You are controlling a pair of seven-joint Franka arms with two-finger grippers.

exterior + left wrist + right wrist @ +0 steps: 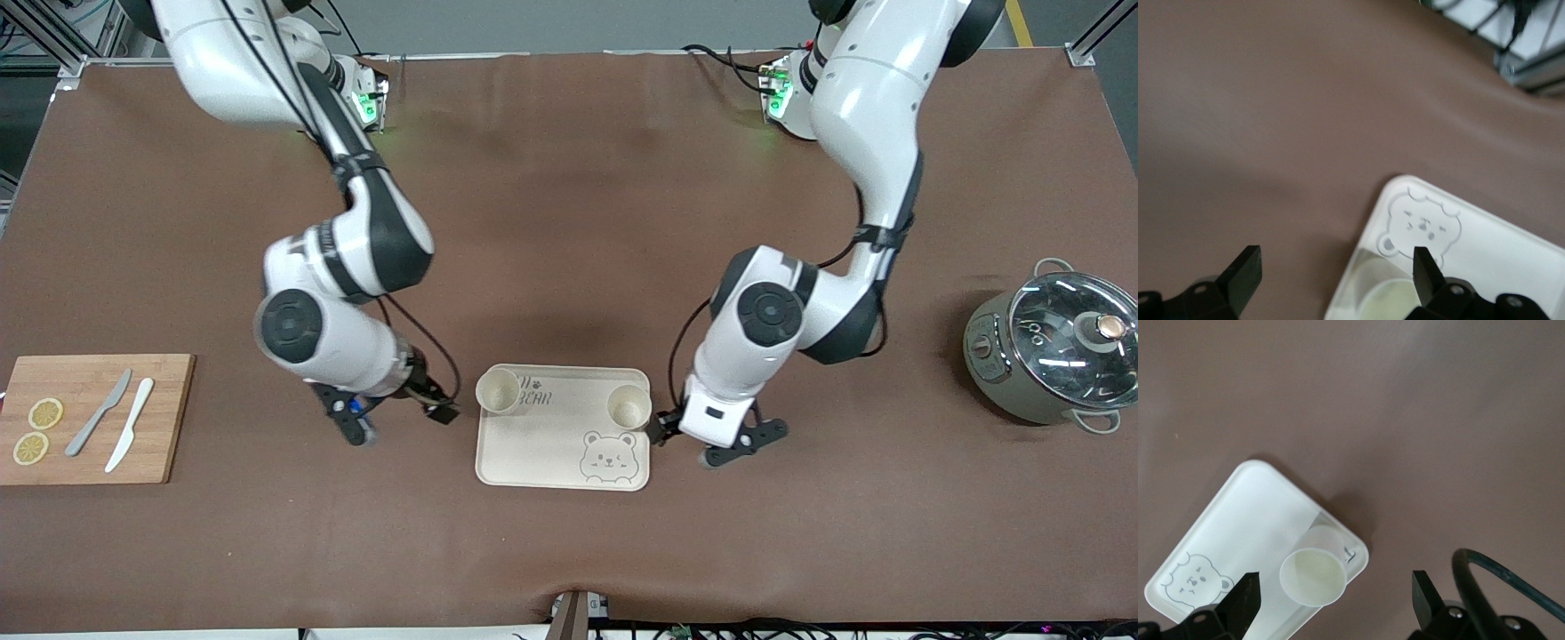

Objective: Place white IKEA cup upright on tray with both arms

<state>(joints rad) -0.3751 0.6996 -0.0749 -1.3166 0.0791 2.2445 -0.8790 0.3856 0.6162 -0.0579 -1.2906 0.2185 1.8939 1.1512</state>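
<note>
The cream-white tray [542, 444] with its bear drawing lies on the brown table. Two white cups stand upright on it, one [498, 391] at the corner toward the right arm's end, one [629, 406] at the corner toward the left arm's end. My right gripper [400, 420] is open and empty, high over the table beside the tray. Its wrist view shows its cup [1313, 577] on the tray [1238, 513] between the spread fingers [1245, 603]. My left gripper [702, 440] is open and empty beside the tray's other end. Its cup [1388, 300] shows by one finger [1425, 273].
A wooden cutting board [173, 427] with two lemon slices [44, 413] and two knives [100, 412] lies at the right arm's end. A grey pot with a glass lid [1053, 347] stands at the left arm's end.
</note>
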